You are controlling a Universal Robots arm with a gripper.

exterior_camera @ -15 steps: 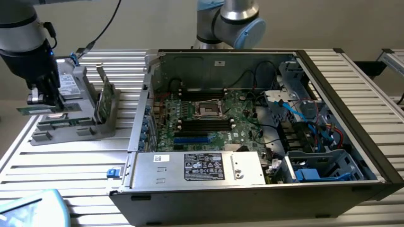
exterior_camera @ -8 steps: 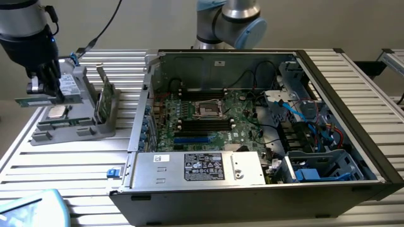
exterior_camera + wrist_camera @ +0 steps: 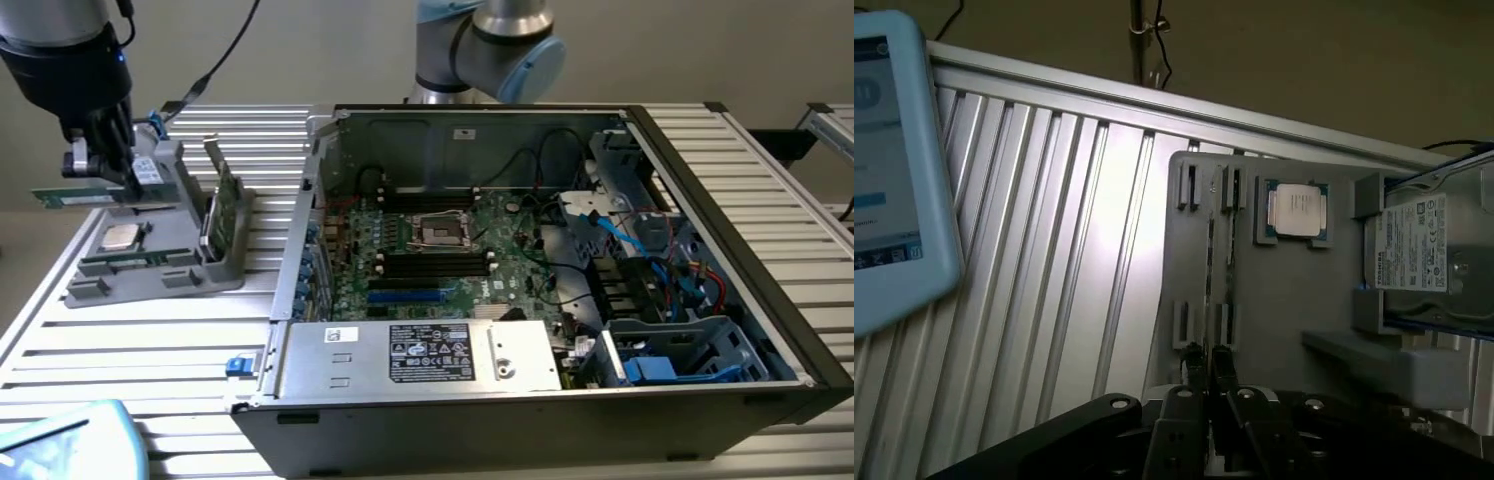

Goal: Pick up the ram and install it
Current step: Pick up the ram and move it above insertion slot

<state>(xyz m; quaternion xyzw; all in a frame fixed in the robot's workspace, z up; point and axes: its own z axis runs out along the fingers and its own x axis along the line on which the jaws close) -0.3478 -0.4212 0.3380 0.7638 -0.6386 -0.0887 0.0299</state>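
So the gripper [image 3: 110,182] was over at the exterior view's left, hanging above the grey parts holder [image 3: 147,272] on the slatted table [image 3: 134,350]. Its jaws were pinched down narrow on the ram [image 3: 60,197]. The green stick lay flat and poked out sideways from the fingers toward the exterior view's left, lifted clear of the holder. In the wrist view the fingertips sat close together with a thin dark line running out from between them. That was probably the ram seen edge-on, though the angle made it hard to be sure.

The silver processor chip [image 3: 123,237] sat in its pocket on the holder. The taller green card [image 3: 220,205] stood upright in a slot just beside it, and the hard drive [image 3: 1424,250] was parked at the holder's far end.

The open computer case [image 3: 400,420] lay well apart from the gripper toward the exterior view's right. Its motherboard [image 3: 461,235] was exposed, with the black memory slots [image 3: 434,265] near the middle. A light-blue tablet [image 3: 889,170] rested on the table's near corner.
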